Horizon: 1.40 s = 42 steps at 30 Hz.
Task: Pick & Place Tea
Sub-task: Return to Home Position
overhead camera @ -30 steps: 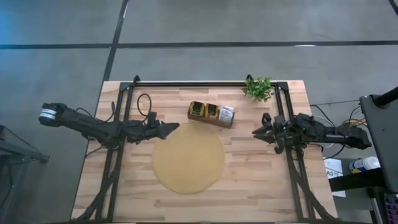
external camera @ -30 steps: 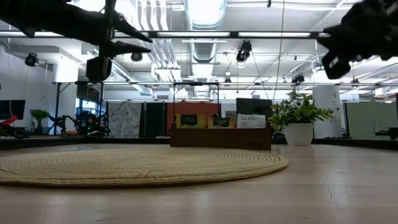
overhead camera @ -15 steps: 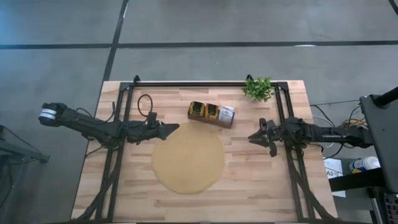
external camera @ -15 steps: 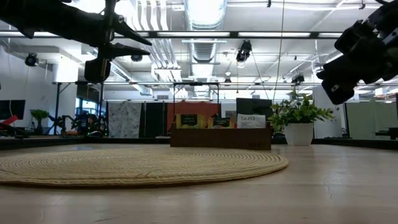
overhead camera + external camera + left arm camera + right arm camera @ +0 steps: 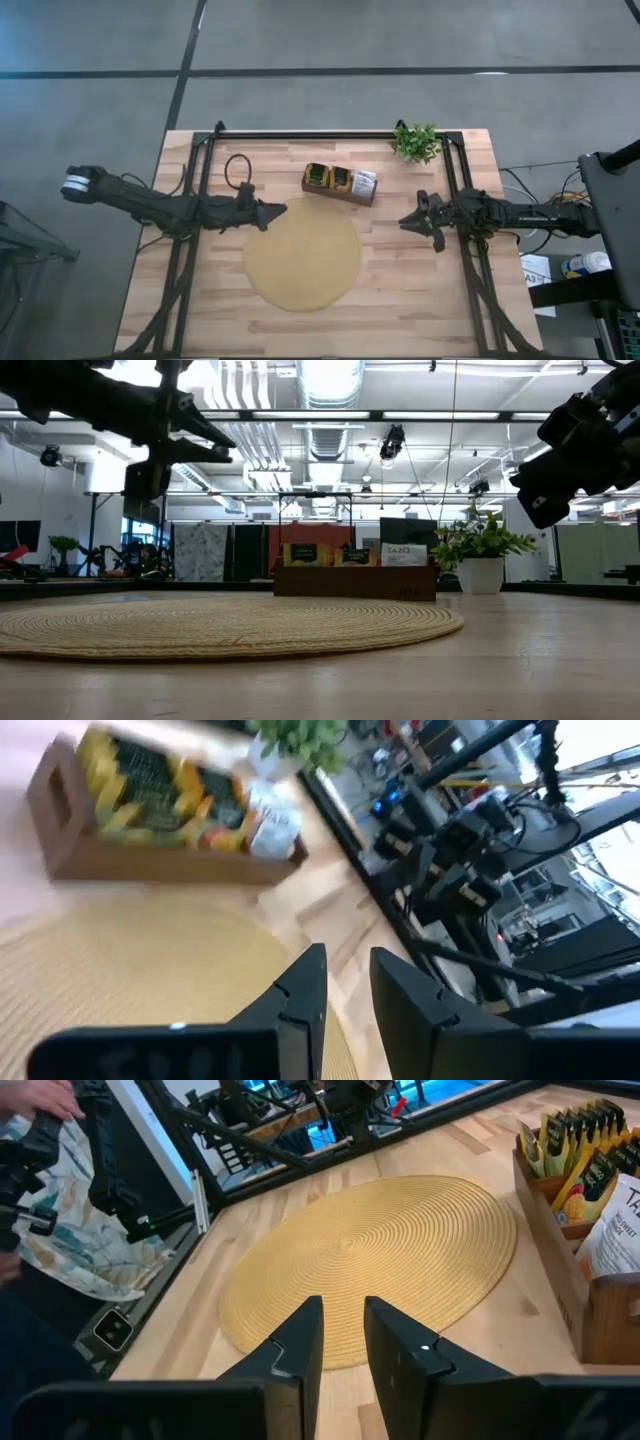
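Tea sachets stand packed in the tray

Yellow, green and white tea sachets (image 5: 340, 179) fill the brown tray (image 5: 337, 194) toward the table's (image 5: 420, 300) far edge; left pincer (image 5: 345, 982) and right pincer (image 5: 342, 1330) hang empty, fingers slightly apart.

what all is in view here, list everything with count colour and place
tea sachets: many, count unclear, yellow, green and white, standing in the tray
tray: one, dark brown wood, far side of the table, behind the mat
mat: one, round, tan woven, table centre, bare
plant: one, green in a white pot, far right corner
table: one, light wood
person: one, patterned shirt, beyond the table edge in the right wrist view
left gripper: dark, above the mat's left edge, jaws slightly apart, empty
right gripper: dark, right of the mat, jaws slightly apart, empty
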### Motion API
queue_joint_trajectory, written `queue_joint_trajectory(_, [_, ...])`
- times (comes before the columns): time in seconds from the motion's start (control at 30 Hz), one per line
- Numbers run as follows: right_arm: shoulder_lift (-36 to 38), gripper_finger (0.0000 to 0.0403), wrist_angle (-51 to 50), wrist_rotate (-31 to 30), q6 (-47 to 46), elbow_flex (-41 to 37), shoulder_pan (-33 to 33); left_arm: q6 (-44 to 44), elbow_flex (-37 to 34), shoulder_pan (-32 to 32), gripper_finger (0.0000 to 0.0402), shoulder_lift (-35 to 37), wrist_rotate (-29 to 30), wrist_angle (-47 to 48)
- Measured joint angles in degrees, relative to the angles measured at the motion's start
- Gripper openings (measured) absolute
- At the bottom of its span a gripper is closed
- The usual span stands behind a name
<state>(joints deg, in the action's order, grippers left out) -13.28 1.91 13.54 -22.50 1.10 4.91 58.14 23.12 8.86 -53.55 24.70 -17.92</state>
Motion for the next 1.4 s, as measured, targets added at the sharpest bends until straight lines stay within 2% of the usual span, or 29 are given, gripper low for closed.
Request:
queue_joint_trajectory(0.13, [0.0,0.0073,0.0,0.0,0.0,0.0,0.0,4.4,-0.2,-0.2,0.0076,5.4,-0.3,5.3])
queue_joint_trajectory(0.2, [0.0,0.0073,0.0,0.0,0.0,0.0,0.0,4.7,-1.0,-0.6,0.0076,9.3,3.8,5.3])
queue_joint_trajectory(0.27, [0.0,0.0073,0.0,0.0,0.0,0.0,0.0,0.6,-2.6,-0.6,0.0076,13.6,8.3,5.2])
queue_joint_trajectory(0.33, [0.0,0.0075,0.0,0.0,0.0,0.0,0.0,-4.1,-5.1,-0.6,0.0076,17.9,9.7,5.3])
queue_joint_trajectory(0.47, [0.0,0.008,0.0,0.0,0.0,0.0,0.0,-6.9,-10.7,-0.6,0.0076,25.0,8.9,5.3])
queue_joint_trajectory(0.63, [0.0,0.0081,0.0,0.0,0.0,0.0,0.0,-8.7,-17.0,-0.5,0.0076,30.4,8.2,5.3])
queue_joint_trajectory(0.8, [0.0,0.0073,0.0,0.0,0.0,0.0,0.0,-19.3,-19.8,-0.5,0.0076,35.9,8.0,4.3])
queue_joint_trajectory(0.9, [0.0,0.007,0.0,0.0,0.0,0.1,0.0,-29.7,-20.2,-0.5,0.0076,39.1,4.5,3.9])
queue_joint_trajectory(1.1, [0.0,0.0075,0.0,0.0,0.0,0.1,0.0,-45.7,-22.4,-0.6,0.0076,46.6,-7.4,3.6])
queue_joint_trajectory(1.27, [0.0,0.0081,0.0,0.0,0.0,0.1,0.0,-48.0,-22.6,-2.3,0.0076,51.8,-8.7,9.8])
queue_joint_trajectory(1.4, [0.0,0.008,0.0,0.0,0.0,0.1,0.0,-48.0,-22.6,-8.1,0.0076,53.5,-9.3,14.0])
